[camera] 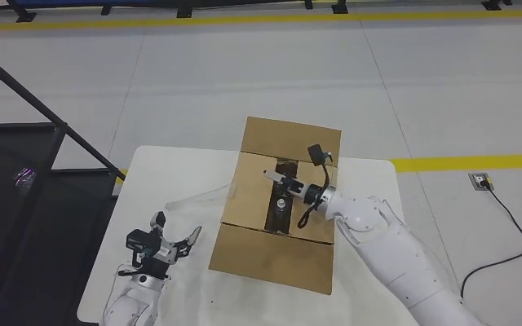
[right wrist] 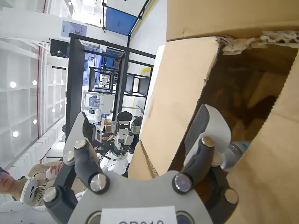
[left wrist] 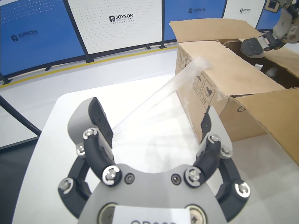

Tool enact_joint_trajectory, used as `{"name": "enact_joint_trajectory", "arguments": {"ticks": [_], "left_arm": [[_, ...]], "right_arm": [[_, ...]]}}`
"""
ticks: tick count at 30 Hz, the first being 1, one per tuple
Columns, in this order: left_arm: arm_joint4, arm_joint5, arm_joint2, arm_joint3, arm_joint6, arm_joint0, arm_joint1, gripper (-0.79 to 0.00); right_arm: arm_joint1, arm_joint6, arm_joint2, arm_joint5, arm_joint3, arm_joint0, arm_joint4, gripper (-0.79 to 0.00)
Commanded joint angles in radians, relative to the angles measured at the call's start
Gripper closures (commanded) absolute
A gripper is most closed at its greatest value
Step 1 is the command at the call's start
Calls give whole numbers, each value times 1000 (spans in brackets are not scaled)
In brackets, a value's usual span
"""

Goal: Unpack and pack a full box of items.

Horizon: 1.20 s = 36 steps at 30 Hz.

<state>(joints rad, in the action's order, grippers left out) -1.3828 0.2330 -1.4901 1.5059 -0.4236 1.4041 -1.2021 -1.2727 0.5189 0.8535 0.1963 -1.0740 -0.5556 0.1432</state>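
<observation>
Centre frame, the cardboard box (camera: 273, 244) stands open; the right gripper (camera: 279, 178), jaws spread, straddles a flap (right wrist: 177, 89) above a bottle (camera: 280, 204), likely light and slick, best gripped at the neck. Lower left, the left gripper (camera: 175, 228) gapes empty.

A brown cardboard box (camera: 272, 259) sits mid-way across the white rounded tabletop (camera: 175, 175), with two flaps folded outward and two lying inward over the top, a gap between them. Clear plastic bottles (camera: 280, 205) stand inside it. The right claw (camera: 276, 181) hangs over the opening, the edge of the left flap between its fingers. The left claw (camera: 177, 229) sits left of the box near the tabletop's front edge, apart from it.
</observation>
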Motion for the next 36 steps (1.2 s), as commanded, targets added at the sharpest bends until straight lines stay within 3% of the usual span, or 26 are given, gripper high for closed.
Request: {"name": "enact_joint_trajectory", "arguments": {"ticks": [1,9,17,24,36], "left_arm": [[5,7,-5,0,-5,5,1,-785],[2,73,-18,1,-52,27,6,-785],[-30,102,-18,57,-93,61,11,-785],[-103,123,10,140,-54,64,14,-785],[-130,46,94,176,44,-26,1,-785]], "right_arm": [[-14,-19,-22,-11,33,18,-7,-785],[-72,45,-63,74,187,92,116,-785],[-110,61,-31,164,287,128,275,-785],[-129,103,-16,219,259,123,335,-785],[-161,47,-22,255,176,110,320,-785]]}}
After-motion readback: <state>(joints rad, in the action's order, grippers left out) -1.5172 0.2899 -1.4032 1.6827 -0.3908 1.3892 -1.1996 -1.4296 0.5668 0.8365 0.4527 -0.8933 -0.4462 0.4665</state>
